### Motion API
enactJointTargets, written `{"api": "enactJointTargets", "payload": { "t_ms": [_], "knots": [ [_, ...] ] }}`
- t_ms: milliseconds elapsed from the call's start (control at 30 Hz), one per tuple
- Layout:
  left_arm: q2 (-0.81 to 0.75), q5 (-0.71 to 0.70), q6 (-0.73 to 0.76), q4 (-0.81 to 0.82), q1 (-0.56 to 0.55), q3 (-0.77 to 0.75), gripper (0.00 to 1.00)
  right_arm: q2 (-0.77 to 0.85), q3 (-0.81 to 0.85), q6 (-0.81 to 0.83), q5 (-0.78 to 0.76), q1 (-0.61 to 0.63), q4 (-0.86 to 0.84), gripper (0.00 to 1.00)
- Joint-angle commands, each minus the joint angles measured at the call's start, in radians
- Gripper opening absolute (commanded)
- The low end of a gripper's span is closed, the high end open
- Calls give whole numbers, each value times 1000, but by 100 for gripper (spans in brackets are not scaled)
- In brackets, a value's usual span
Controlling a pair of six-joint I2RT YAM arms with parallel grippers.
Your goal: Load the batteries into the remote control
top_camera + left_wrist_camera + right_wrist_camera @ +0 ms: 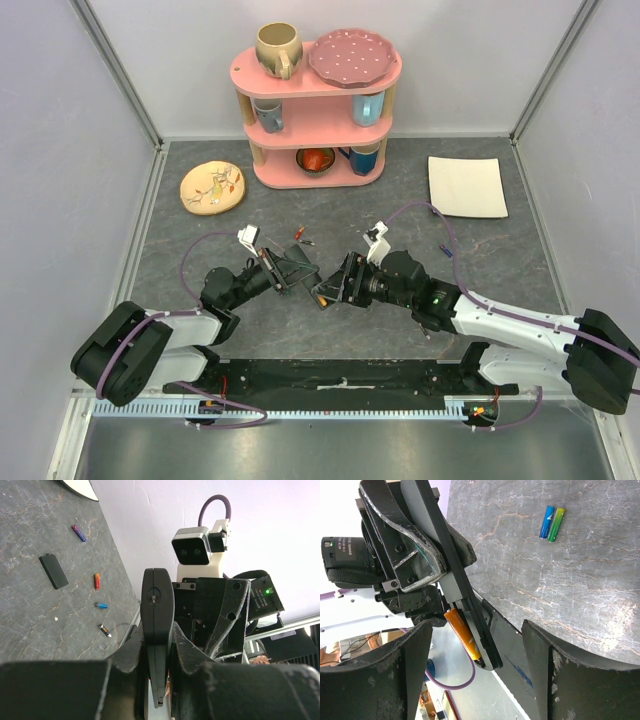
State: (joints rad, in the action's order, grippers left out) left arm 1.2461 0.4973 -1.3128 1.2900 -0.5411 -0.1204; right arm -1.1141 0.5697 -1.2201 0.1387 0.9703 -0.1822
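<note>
My left gripper is shut on the remote control, a slim black bar held off the table and seen edge-on between its fingers. In the right wrist view the remote slants down, with an orange battery lying in the slot at its lower end. My right gripper is open and empty, its fingers either side of that end without touching it. Loose batteries lie on the table: purple, orange, blue, grey, and a blue and green pair.
The black battery cover lies flat on the table near the loose batteries. A pink shelf with mugs and a plate stands at the back. A round painted plate is at back left and a white square plate at back right.
</note>
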Motion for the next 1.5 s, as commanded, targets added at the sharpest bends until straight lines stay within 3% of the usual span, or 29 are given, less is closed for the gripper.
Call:
{"api": "enactJointTargets", "payload": {
  "t_ms": [0, 1467],
  "knots": [
    [-17, -22, -11, 252, 0, -13, 2, -3, -5, -27, 7, -8, -62, 80],
    [-47, -42, -13, 250, 0, -27, 2, -67, -65, -82, 38, -25, -132, 68]
  ]
}}
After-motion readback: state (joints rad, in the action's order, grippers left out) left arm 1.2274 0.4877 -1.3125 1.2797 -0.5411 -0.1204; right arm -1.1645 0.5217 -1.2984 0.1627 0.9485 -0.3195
